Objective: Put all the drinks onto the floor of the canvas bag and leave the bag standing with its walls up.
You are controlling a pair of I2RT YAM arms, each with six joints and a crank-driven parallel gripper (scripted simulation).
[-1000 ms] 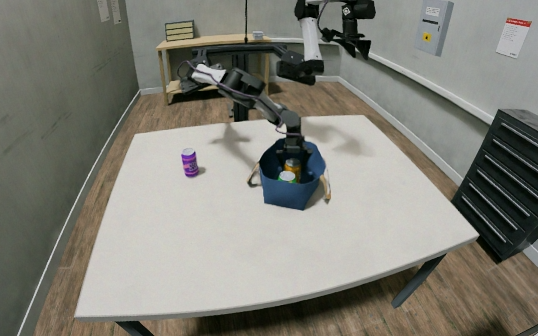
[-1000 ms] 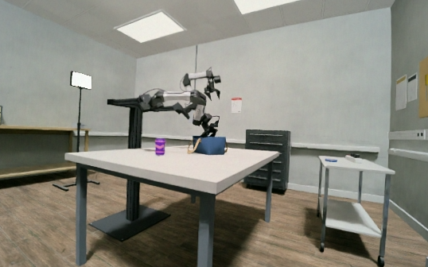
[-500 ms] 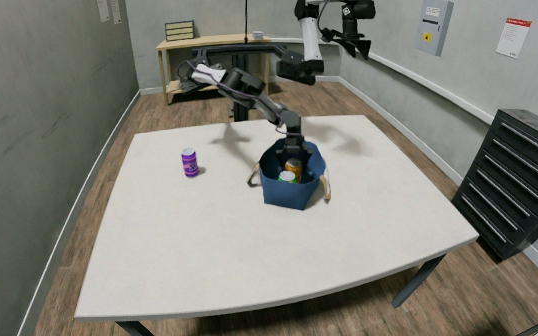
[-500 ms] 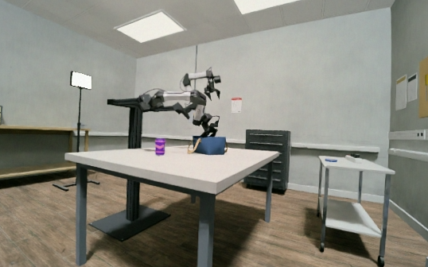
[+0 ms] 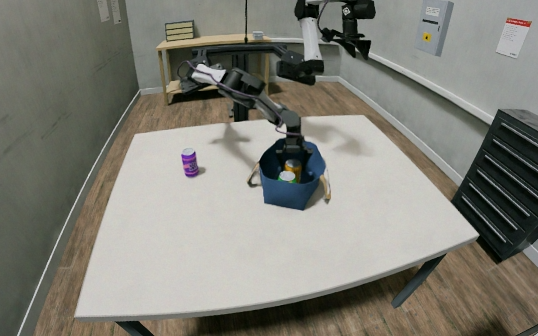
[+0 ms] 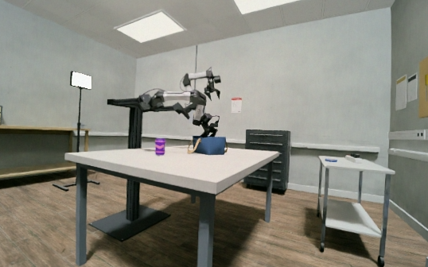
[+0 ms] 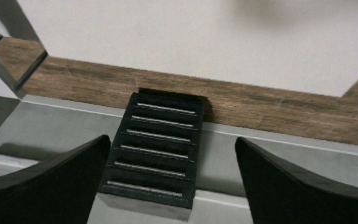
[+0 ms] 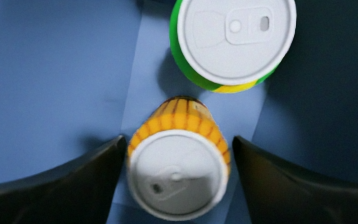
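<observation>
The blue canvas bag (image 5: 283, 196) (image 6: 215, 147) (image 8: 55, 75) stands on the table with its walls up. Inside, a green can (image 5: 287, 176) (image 8: 235, 40) stands beside an orange can (image 5: 297, 173) (image 8: 177, 187); the orange can's base is hidden. My right gripper (image 5: 292, 158) (image 8: 179, 138) reaches down into the bag, open, with its fingers on either side of the orange can and narrow gaps beside it. A purple can (image 5: 190, 163) (image 6: 160, 147) stands on the table, outside the bag. My left gripper (image 5: 361, 51) (image 6: 212, 96) (image 7: 173, 138) is open and empty, raised high.
The bag's tan handles (image 5: 253, 175) (image 5: 327, 187) hang outward at its sides. The white table (image 5: 171, 260) (image 6: 168, 167) ends in a front edge. A black drawer cabinet (image 5: 516, 175) (image 6: 267, 159) (image 7: 155, 145) stands on the floor beyond the table.
</observation>
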